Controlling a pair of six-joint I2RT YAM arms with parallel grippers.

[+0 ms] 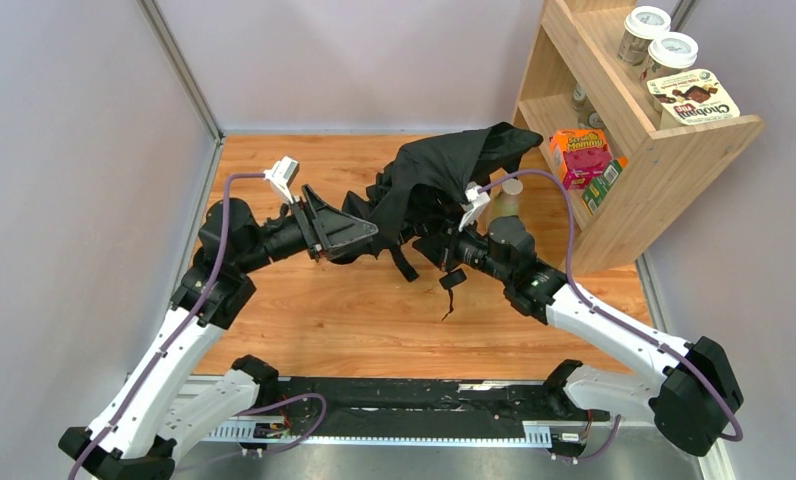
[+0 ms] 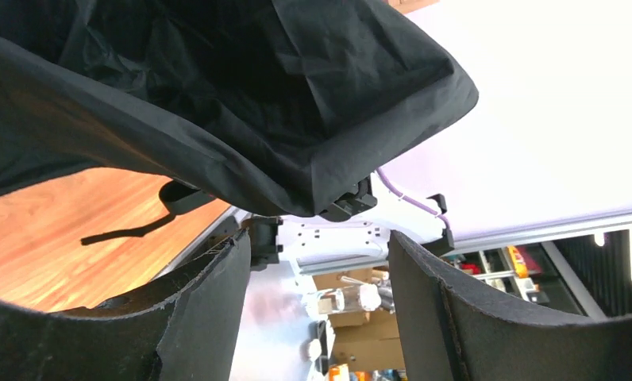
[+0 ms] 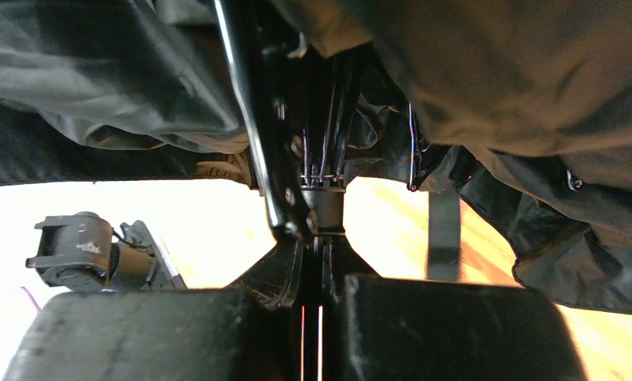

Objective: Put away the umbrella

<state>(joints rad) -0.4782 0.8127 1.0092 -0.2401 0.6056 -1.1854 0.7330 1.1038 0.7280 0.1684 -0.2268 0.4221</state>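
Note:
The umbrella (image 1: 444, 165) hangs half-collapsed over the middle of the wooden table, its black canopy bunched up and a strap (image 1: 452, 285) dangling below. My right gripper (image 1: 442, 248) reaches in under the fabric from the right. In the right wrist view it (image 3: 313, 254) is shut on the thin black shaft (image 3: 312, 317), with the ribs and runner (image 3: 325, 210) just ahead and the canopy (image 3: 495, 87) draped above. My left gripper (image 1: 366, 236) is open at the canopy's left edge. In its own view (image 2: 319, 254) the jaws stand wide with nothing between them, the canopy (image 2: 241, 95) just above.
A wooden shelf unit (image 1: 674, 150) stands at the back right, holding two lidded cups (image 1: 646, 30), a snack box (image 1: 696, 98) and an orange box (image 1: 581, 150). A small bottle (image 1: 511, 195) stands by the shelf's foot. Grey walls (image 1: 94, 150) close in the table's left and back.

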